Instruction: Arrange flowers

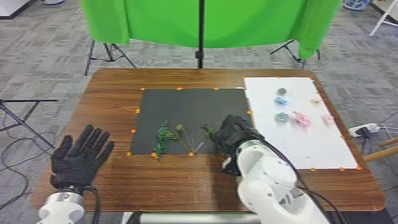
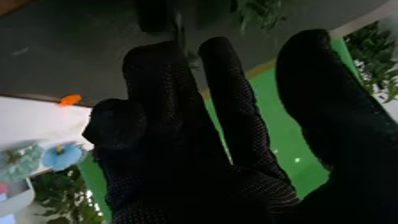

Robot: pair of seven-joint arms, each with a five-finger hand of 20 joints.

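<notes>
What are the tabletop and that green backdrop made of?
The tabletop looks like smooth wood or veneer, going by its streaky brown grain. The green backdrop is probably matte cloth, since it hangs in soft folds.

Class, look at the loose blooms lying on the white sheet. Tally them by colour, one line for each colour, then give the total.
Pink blooms: 2
Greyish-green blooms: 2
Blue bloom: 1
Cream bloom: 1
Total: 6
</notes>
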